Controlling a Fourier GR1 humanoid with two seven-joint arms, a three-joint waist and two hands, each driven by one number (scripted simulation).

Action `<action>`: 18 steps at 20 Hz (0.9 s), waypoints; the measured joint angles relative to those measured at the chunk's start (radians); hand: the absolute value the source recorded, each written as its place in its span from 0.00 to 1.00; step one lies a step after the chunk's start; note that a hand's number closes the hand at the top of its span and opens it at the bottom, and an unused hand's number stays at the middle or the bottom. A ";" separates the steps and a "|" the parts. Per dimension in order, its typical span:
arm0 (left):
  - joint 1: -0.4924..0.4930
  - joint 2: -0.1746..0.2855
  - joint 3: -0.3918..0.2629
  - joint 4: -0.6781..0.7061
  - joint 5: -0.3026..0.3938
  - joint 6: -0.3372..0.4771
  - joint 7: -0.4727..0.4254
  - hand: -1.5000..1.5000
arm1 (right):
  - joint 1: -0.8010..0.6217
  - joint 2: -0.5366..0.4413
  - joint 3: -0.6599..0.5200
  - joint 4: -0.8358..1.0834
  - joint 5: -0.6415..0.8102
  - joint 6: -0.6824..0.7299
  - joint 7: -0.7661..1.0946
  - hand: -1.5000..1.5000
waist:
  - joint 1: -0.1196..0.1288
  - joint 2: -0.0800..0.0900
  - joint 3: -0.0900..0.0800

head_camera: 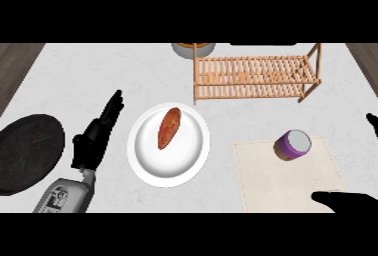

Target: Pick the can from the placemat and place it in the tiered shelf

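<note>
Soft, even light falls on the pale counter (88, 75), which looks bright with a faint grey mottling. The white plate (177, 167) is the brightest thing in view, and a thin grey shade runs along its left and lower rim. The wood of the tiered shelf (255, 75) is lit evenly in a warm tone. The can (294, 145) has a soft sheen on its pale lid. The left hand (92, 142), the right hand (351, 202) and the dark round disc (29, 150) show as nearly flat black, with very little shading.
</note>
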 measured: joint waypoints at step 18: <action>0.011 -0.053 0.072 -0.040 -0.071 -0.065 0.041 0.50 | -0.091 0.283 0.035 0.076 0.267 0.117 0.044 0.00 | -0.002 0.000 0.001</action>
